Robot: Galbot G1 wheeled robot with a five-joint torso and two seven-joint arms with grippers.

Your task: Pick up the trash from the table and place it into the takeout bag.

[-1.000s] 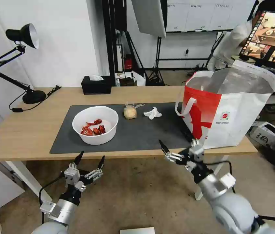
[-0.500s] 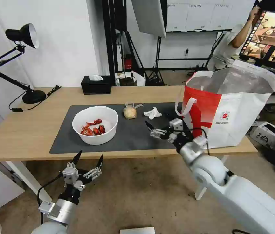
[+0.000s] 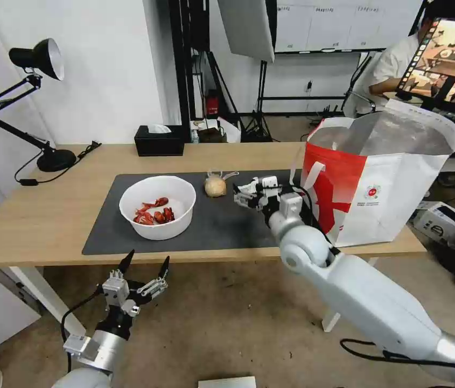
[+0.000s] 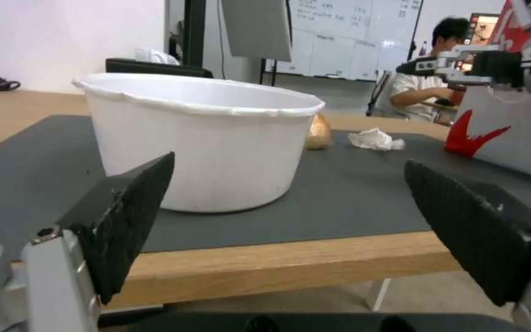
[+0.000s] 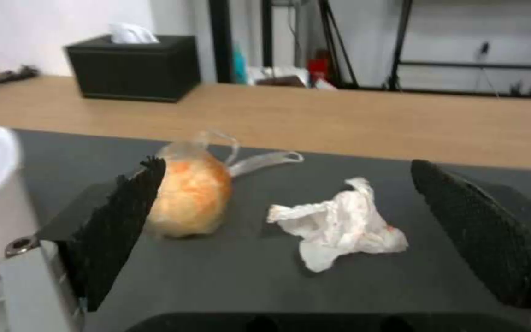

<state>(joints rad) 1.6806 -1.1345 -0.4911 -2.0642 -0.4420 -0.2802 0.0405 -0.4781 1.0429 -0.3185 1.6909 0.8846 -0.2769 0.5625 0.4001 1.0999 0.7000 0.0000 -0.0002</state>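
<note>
Tissue [image 5: 339,226] dead ahead of right gripper [image 3: 246,195], fingers apart, still short of it; left gripper [image 3: 145,265] open, parked below table [image 3: 39,215] edge.

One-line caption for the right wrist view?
Open right gripper poised over the mat, crumpled tissue beyond its fingers, wrapped ball alongside.
</note>
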